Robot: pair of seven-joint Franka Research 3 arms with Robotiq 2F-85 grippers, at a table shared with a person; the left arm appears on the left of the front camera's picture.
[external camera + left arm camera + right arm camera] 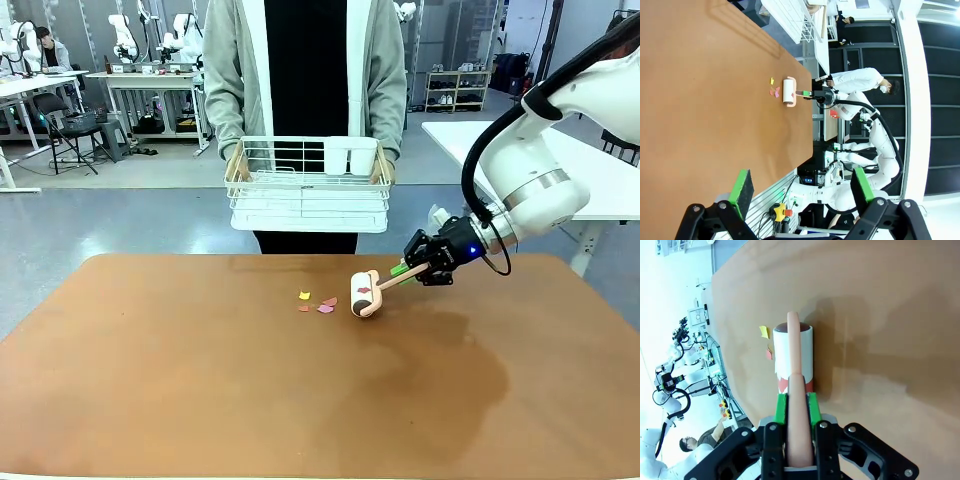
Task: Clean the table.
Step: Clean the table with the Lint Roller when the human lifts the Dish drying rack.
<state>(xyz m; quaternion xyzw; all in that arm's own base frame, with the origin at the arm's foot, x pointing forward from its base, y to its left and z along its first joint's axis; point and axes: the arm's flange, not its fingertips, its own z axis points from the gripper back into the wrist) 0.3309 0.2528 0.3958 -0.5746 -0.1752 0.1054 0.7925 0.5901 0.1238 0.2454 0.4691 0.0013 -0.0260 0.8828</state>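
Two green pads of my right gripper [403, 268] squeeze the handle of the lint roller [364, 293]; its roll sits on the brown table [200, 380], just beside some little paper bits [318, 303]. My left gripper [802, 185] hangs with its fingers wide apart, holding nothing.

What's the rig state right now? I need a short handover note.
The left gripper is open and empty, near the robot's edge of the table, away from the work.
The right gripper is shut on the handle of the lint roller. Its roll rests on the table beside the paper scraps.
The scraps are a small yellow, pink and red cluster, loose on the tabletop.
The person holds a white wire basket in both hands at the far edge.
Done: the roller is grasped and down at the scraps, and a few red bits look stuck to the roll.
Left: roll over the loose scraps.
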